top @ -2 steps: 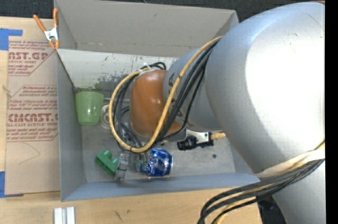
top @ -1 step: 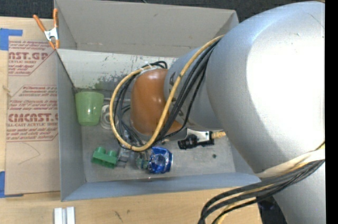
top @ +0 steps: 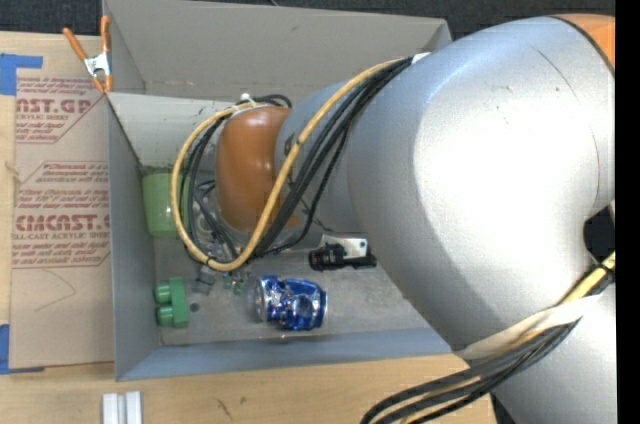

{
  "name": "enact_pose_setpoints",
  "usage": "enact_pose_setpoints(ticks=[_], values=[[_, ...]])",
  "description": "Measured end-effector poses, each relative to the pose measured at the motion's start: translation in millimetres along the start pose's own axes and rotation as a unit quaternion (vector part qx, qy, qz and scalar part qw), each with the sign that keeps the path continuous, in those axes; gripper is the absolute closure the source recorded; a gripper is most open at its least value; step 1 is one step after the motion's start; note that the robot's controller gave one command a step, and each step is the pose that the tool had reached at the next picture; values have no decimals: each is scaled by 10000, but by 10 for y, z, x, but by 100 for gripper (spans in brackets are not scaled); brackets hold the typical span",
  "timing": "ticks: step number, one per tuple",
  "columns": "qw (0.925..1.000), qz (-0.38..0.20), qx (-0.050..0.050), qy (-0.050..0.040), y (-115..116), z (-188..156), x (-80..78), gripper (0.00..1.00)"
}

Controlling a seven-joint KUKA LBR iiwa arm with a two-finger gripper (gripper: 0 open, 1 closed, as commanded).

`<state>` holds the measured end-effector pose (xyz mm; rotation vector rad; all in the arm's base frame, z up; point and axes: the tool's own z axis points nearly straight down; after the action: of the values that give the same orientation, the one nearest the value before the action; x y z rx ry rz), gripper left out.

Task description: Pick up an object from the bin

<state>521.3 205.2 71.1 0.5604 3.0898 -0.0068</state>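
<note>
— Over the bin's (top: 270,47) left side, where does the gripper (top: 210,267) hang?
— Beside a pale green cup (top: 158,204); small green piece (top: 171,303) nearer, crumpled blue can (top: 290,303) near-right. Its grip: cannot tell.

Tight in the middle, open at the edges

Blocked across the centre by arm (top: 480,182) and cables (top: 185,172); hemmed left by green cup (top: 158,202), front-left by green block (top: 171,303), front by blue can (top: 290,302), right by black clip (top: 340,255). Open on bare floor (top: 222,320) between block and can, and at far-left corner of bin (top: 270,47).
</note>
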Motion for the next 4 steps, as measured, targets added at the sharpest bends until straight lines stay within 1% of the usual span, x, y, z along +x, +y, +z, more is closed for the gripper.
enact_pose_setpoints(ticks=[1,2,3,4], values=[[10000,-27,-13,14,40,4,27,0],[10000,-2,23,24,198,-39,468,0],[10000,17,-17,11,216,-39,453,100],[10000,-88,-43,-13,242,-688,309,100]])
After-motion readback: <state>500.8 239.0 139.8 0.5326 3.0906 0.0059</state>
